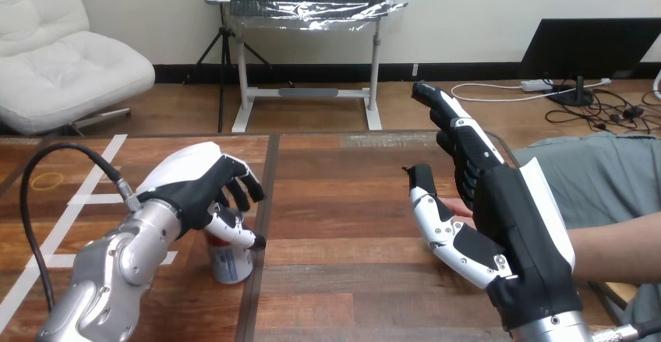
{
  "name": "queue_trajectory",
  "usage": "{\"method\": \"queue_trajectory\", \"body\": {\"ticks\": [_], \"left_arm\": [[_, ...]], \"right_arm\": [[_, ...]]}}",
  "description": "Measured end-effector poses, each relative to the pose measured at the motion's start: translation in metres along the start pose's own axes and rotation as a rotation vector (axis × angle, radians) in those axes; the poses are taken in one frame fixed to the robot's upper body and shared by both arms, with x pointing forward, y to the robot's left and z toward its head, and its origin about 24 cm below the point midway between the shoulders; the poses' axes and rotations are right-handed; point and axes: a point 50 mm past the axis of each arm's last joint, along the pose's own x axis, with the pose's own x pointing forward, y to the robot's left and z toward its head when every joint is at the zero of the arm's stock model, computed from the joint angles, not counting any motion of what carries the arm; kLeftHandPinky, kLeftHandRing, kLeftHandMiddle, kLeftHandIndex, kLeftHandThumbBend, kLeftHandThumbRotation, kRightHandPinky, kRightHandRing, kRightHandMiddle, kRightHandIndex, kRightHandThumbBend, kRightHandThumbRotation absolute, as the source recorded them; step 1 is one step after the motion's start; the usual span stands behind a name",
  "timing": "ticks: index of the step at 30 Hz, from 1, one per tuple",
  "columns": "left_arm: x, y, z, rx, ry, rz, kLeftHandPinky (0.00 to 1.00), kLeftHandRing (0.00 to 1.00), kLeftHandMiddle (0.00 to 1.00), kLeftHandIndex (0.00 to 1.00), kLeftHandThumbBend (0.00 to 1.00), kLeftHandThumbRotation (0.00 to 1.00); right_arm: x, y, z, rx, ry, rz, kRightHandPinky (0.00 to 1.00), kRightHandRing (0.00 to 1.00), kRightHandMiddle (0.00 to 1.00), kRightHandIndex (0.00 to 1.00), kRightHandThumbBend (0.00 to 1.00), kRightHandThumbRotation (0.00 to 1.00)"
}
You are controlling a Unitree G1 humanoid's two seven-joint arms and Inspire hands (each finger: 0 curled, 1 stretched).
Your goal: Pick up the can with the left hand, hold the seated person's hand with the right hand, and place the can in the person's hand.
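Left robot hand (195,190) grips the one can (231,262); right robot hand (510,225) spread.

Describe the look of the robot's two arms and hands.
The left arm and right arm are rounded silver metal. A black cable loops to a metal plug on the left arm. The left hand and right hand are black with white shells on their backs; their jointed fingers mix black and white.
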Motion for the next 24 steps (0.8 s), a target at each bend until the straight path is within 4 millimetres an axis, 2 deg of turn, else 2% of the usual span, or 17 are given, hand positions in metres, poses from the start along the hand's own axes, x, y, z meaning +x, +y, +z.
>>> {"method": "queue_trajectory", "body": {"ticks": [13, 24], "left_arm": [[0.0000, 0.0014, 0.0015, -0.004, -0.017, 0.045, 0.60, 0.67, 0.71, 0.69, 0.79, 0.06], [-0.0003, 0.0043, 0.0027, -0.105, -0.058, 0.154, 0.63, 0.71, 0.75, 0.74, 0.79, 0.08]], "right_arm": [[0.0000, 0.0000, -0.0001, -0.001, 0.001, 0.003, 1.00, 1.00, 0.98, 0.90, 0.00, 0.00], [-0.0001, -0.0004, -0.0002, -0.004, 0.001, 0.007, 1.00, 1.00, 0.96, 0.88, 0.00, 0.00]]}}
